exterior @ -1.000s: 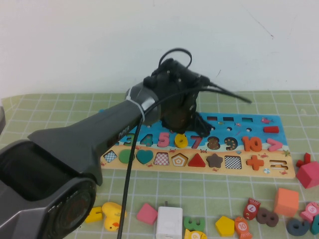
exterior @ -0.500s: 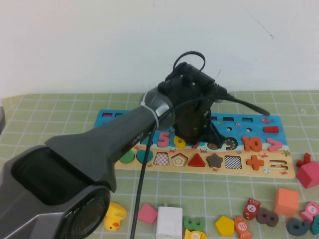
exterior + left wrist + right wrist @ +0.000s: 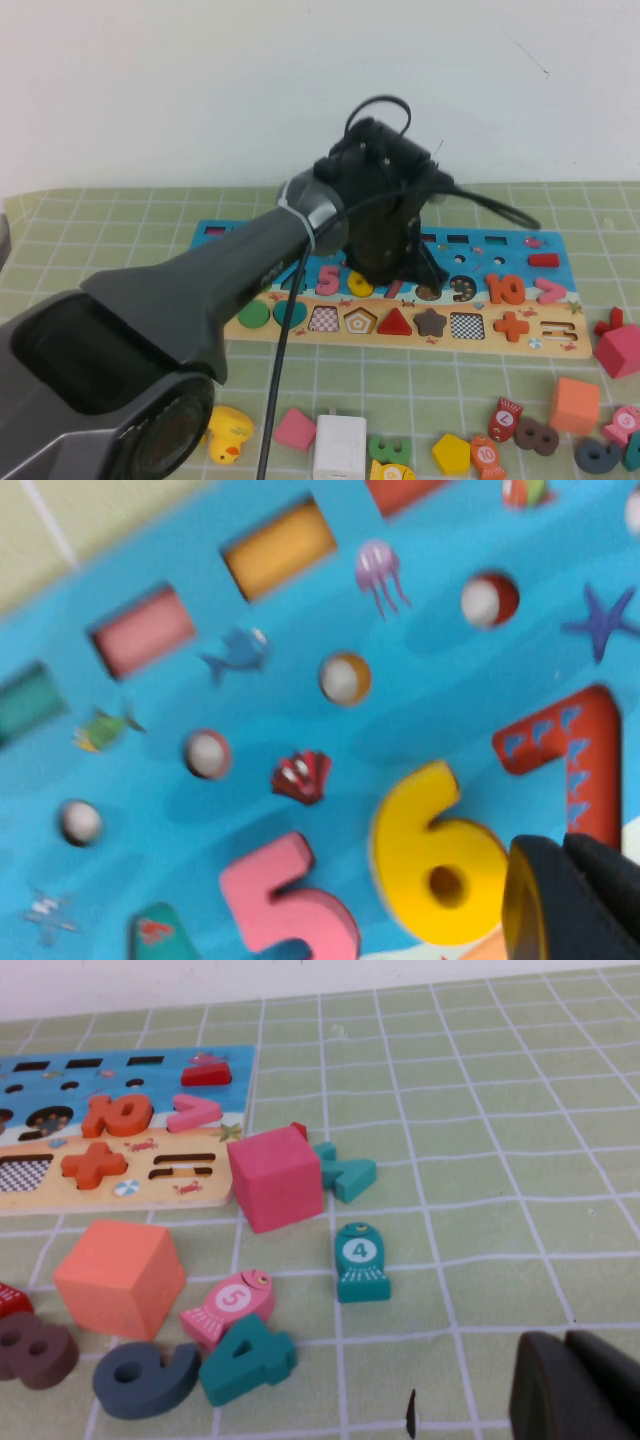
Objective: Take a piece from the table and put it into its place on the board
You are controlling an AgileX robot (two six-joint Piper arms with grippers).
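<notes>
The yellow "6" [image 3: 435, 865] lies on the blue board [image 3: 270, 660] in the digit row, between the pink 5 [image 3: 290, 905] and the red 7 [image 3: 570, 750]. In the high view the 6 [image 3: 359, 286] shows partly under my left arm, on the board [image 3: 520, 262]. My left gripper [image 3: 385, 268] hovers just over the 6 and 7; in its wrist view the left gripper [image 3: 548, 880] is shut, empty, right beside the 6. My right gripper [image 3: 560, 1370] is shut and empty over the green table [image 3: 480, 1160], out of the high view.
Loose pieces lie on the table in front of the board: a white block [image 3: 340, 445], a yellow pentagon [image 3: 451, 453], an orange cube [image 3: 574, 404], a pink cube [image 3: 620, 350], a yellow duck [image 3: 228, 432]. A teal fish "4" [image 3: 360, 1260] lies near my right gripper.
My left gripper shifted right along the digit row, then drew back slightly. The yellow 6 has stayed in the same place on the board.
</notes>
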